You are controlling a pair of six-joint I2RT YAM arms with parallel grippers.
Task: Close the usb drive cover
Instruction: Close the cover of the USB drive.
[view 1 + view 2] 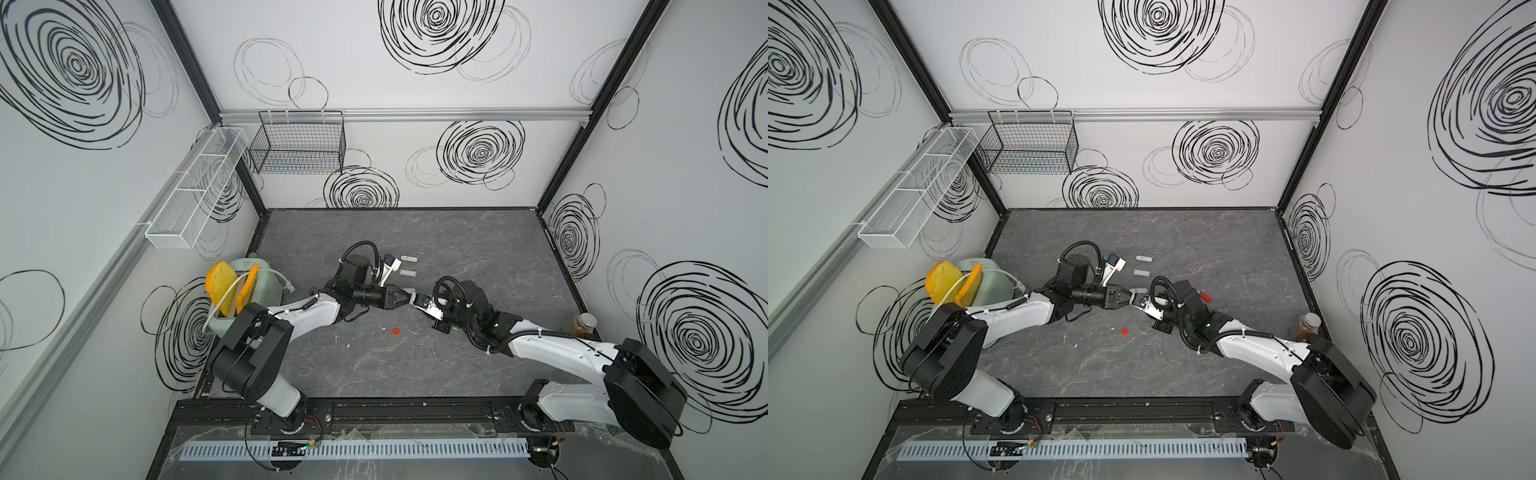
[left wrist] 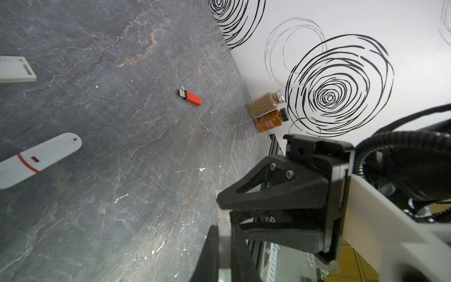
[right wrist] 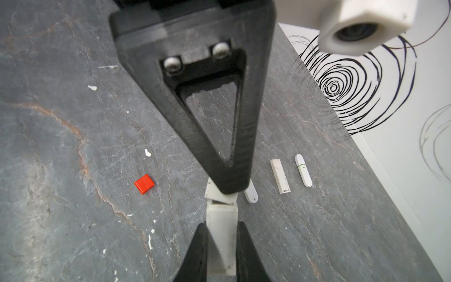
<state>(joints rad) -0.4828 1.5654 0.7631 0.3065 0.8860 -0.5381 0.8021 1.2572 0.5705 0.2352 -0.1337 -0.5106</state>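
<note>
Above the middle of the table my two grippers meet tip to tip. My right gripper (image 3: 222,225) is shut on the white usb drive (image 3: 221,244), which points away from it. My left gripper (image 2: 224,228) is shut on the short white cover (image 3: 219,194). The cover sits against the drive's open end, slightly tilted, with a thin dark gap at the seam. In the left wrist view only a sliver of the cover (image 2: 223,214) shows between my fingers, in front of the right gripper's black finger (image 2: 268,195). In both top views the meeting point (image 1: 409,298) (image 1: 1130,300) is too small for detail.
Three white usb sticks (image 3: 251,194) (image 3: 280,176) (image 3: 303,170) lie in a row beyond the grippers. A red cap (image 3: 144,184) lies apart from an uncapped red drive (image 2: 189,97). Two spice jars (image 2: 266,102) (image 2: 271,120) stand by the right wall. A toaster (image 1: 245,291) sits at the left edge.
</note>
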